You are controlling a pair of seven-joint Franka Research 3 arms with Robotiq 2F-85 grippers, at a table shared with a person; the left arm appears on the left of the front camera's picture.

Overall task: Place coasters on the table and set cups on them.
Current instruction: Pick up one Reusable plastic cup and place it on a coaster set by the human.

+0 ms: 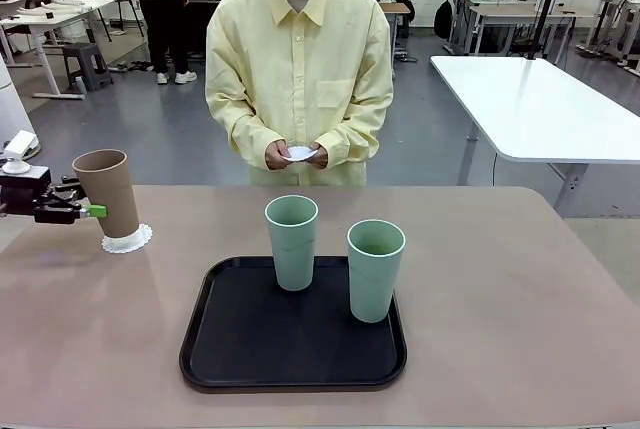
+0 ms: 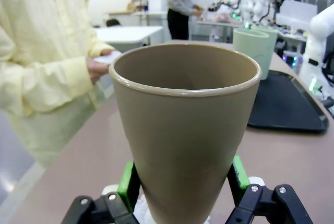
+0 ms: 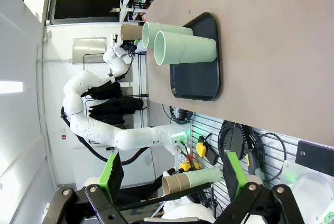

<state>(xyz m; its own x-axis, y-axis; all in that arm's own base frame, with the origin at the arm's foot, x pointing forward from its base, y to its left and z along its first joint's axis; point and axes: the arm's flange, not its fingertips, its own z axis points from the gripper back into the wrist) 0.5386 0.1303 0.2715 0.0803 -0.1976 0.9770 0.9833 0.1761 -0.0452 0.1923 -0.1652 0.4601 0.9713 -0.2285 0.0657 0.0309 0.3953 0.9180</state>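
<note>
My left fingers point(image 2: 127, 182) clamp the tan-brown cup point(image 1: 108, 192) low on its wall, holding it slightly tilted at a lacy paper doily point(image 1: 128, 240) near the left edge of the worktop point(image 1: 520, 279) (whether the base rests on it, I cannot tell). A sage green cup point(image 1: 291, 241) and its twin point(image 1: 375, 269) stand on the black tray point(image 1: 250, 359), probably because their coasters are not laid: the person's hands point(image 1: 280, 156) hold another white doily point(image 1: 300, 152). My right fingers point(image 3: 112, 174) stand apart, empty, off the worktop.
</note>
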